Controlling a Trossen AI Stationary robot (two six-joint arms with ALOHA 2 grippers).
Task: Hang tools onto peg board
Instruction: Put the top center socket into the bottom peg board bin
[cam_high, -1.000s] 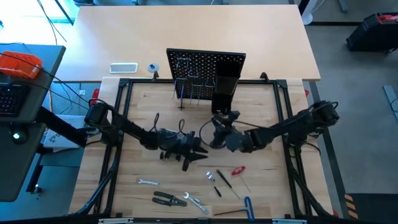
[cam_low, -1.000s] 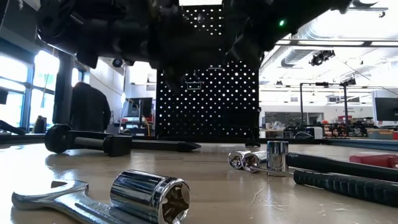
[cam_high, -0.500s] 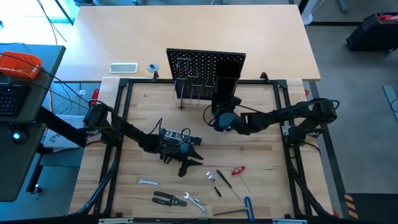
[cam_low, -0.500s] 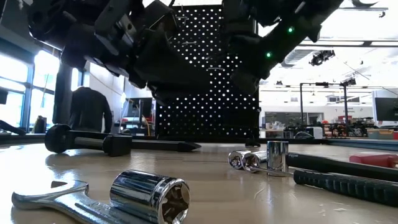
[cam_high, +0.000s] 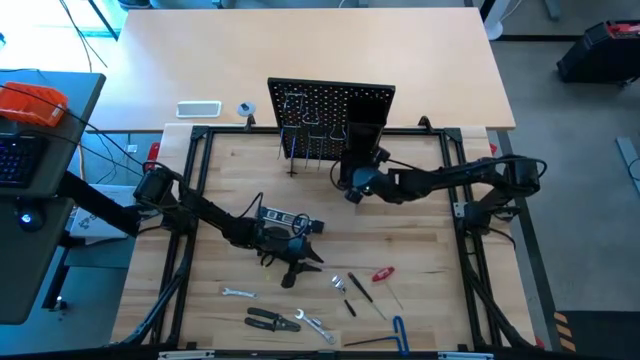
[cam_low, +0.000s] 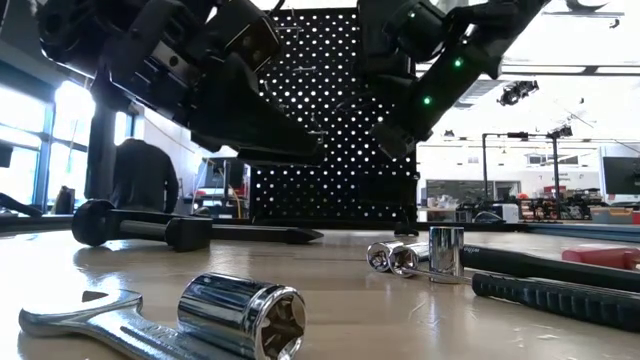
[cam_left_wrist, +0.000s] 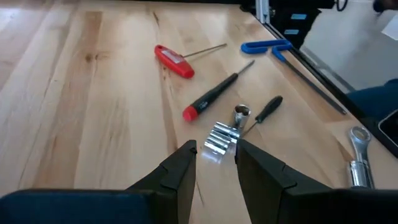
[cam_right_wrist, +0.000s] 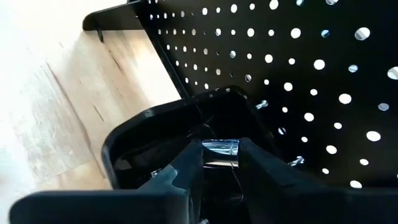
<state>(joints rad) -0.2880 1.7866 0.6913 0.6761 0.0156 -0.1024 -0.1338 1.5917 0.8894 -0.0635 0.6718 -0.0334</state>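
The black peg board (cam_high: 330, 103) stands upright at the table's far edge, with thin tools on its hooks (cam_high: 300, 145) and a black box holder (cam_high: 362, 140) on its right part. My right gripper (cam_high: 352, 190) is at that holder, shut on a small shiny metal bit (cam_right_wrist: 219, 151) over the holder's opening (cam_right_wrist: 143, 134). My left gripper (cam_high: 297, 268) is open and empty above the middle of the table. In the left wrist view its fingers (cam_left_wrist: 214, 149) stand just short of a cluster of metal bits (cam_left_wrist: 221, 138) that lies on the wood. My right gripper pinches the shiny metal bit (cam_right_wrist: 219, 147) between its two fingers. The fingers point toward the peg board (cam_right_wrist: 311, 62), slanting down over the box holder. The bit is lifted clear and lies across the gap between the fingers. Only its front face shows.
Lying on the near half of the table: a red-handled key (cam_high: 383, 273), a blue-handled hex key (cam_high: 400, 330), black-handled pliers (cam_high: 272, 320), silver wrenches (cam_high: 238, 293) and a black screwdriver (cam_left_wrist: 211, 99). In the low view a socket (cam_low: 240, 315) lies on a wrench (cam_low: 70, 315).
The two grippers were close together over the table's middle and have parted. My right gripper has gone toward the far edge, up to the box holder on the peg board. My left gripper has gone a little toward the near edge.
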